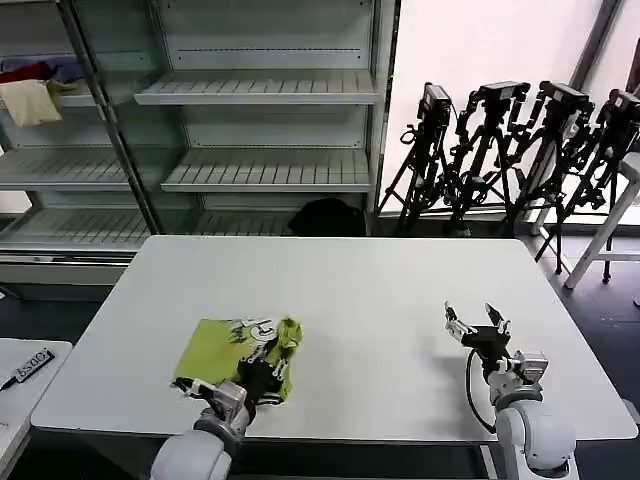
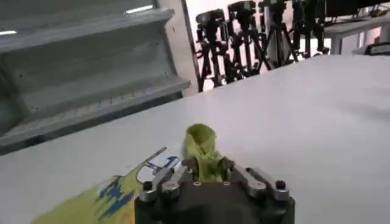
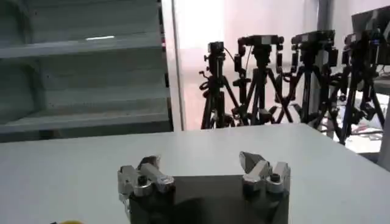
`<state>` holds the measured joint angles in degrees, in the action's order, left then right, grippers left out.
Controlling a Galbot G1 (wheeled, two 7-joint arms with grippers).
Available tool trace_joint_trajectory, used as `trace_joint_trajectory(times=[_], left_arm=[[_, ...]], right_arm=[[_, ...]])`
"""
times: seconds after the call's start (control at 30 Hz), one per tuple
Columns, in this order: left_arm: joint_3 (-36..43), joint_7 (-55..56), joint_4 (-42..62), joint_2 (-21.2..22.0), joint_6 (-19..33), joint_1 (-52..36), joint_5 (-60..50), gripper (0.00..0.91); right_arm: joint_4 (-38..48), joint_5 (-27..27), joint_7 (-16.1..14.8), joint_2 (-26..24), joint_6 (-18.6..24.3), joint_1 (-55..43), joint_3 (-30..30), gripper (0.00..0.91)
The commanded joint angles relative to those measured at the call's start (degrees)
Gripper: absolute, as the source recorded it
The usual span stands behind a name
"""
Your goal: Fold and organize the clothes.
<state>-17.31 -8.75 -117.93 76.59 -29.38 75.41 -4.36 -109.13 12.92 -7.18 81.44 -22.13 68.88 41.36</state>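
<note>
The lime yellow-green T-shirt lies folded into a small patch near the front left of the white table, white graphic facing up. My left gripper is shut on a bunched fold at the shirt's right edge. In the left wrist view that fold stands up between the fingers of the left gripper, and the printed graphic shows beside it. My right gripper hovers open over bare table at the front right, well apart from the shirt. The right gripper holds nothing.
Metal shelving stands behind the table, with cream and purple-blue cloths on an upper left shelf. Several camera tripods stand at the back right. A low side surface with a small dark device sits at the far left.
</note>
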Motion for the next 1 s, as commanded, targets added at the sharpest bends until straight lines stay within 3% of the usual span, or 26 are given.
trace_joint_trajectory(times=[0.03,0.33,0.7,0.9,1.0], left_arm=[[3.5,3.2,2.8,3.3,0.2,-0.3,-1.5,0.907],[5.1,6.7,2.4,5.5,-3.6,0.0,5.2,0.907],[4.7,7.4,2.6,6.5,-3.6,0.3,11.4,0.907],[-1.5,1.8,-3.5,5.8,3.6,0.8,17.7,0.907],[-8.0,2.0,-5.7,2.5,5.1,-0.5,18.9,0.907]], right_arm=[[0.1,0.0,0.1,0.1,-0.1,-0.1,-0.1,0.907],[1.3,-0.2,0.2,0.2,0.0,-0.2,0.1,0.907],[0.6,-0.2,0.4,0.3,-0.4,-0.3,0.0,0.907],[0.5,-0.2,0.4,0.3,-0.3,0.0,0.0,0.907],[0.3,0.0,0.3,0.1,-0.3,0.1,0.1,0.907]])
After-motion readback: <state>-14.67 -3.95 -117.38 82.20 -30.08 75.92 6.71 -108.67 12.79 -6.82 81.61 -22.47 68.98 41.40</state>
